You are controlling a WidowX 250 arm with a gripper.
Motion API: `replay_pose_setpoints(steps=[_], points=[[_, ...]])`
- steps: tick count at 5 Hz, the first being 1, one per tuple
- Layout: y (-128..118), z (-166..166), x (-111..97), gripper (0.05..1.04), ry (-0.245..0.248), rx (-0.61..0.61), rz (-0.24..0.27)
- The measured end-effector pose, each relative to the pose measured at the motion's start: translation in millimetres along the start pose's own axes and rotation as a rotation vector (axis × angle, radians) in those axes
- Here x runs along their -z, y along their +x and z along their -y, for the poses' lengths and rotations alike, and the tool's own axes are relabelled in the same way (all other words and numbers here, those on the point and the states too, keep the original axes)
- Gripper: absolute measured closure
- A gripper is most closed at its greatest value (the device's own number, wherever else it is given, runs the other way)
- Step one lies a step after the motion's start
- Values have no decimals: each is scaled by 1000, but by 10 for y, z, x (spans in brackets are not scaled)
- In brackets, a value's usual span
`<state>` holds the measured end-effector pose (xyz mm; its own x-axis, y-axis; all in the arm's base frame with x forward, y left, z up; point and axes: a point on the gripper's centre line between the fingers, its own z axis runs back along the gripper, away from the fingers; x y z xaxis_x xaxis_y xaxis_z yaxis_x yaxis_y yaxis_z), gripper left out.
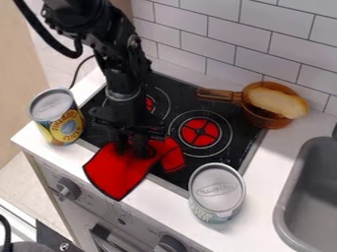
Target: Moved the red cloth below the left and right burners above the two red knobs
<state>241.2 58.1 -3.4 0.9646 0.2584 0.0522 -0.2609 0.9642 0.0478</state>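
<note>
The black gripper (133, 143) hangs down over the front left of the black stovetop, its lower end against the red cloth (118, 171). The cloth lies bunched under it. One part hangs over the counter's front edge at the left, and a narrower part extends right across the stovetop below the right burner (199, 133). Behind the gripper, the left burner (150, 103) is partly hidden by the arm. On the stove front are a dark grey knob (68, 188) at the left and another knob (170, 244) at the bottom.
A pineapple can (58, 118) stands left of the stovetop, and a second can (217, 191) at its front right corner. An amber pan (266, 118) holding a pale yellow item sits at the back right, its handle pointing left. A grey sink (316, 187) lies at the right edge.
</note>
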Motion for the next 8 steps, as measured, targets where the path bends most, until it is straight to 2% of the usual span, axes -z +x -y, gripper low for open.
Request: replay_pose_setpoints(steps=[1,2,4,6,7,8], points=[[22,7,4,342,12,8,16],[2,32,1,100,-6,6,4],[60,71,-243,85,-53,-31,-1],[180,125,-431,85,-83,-42,50],[304,271,-474,85,-111,7,119],[502,386,-518,85,-127,81,265]])
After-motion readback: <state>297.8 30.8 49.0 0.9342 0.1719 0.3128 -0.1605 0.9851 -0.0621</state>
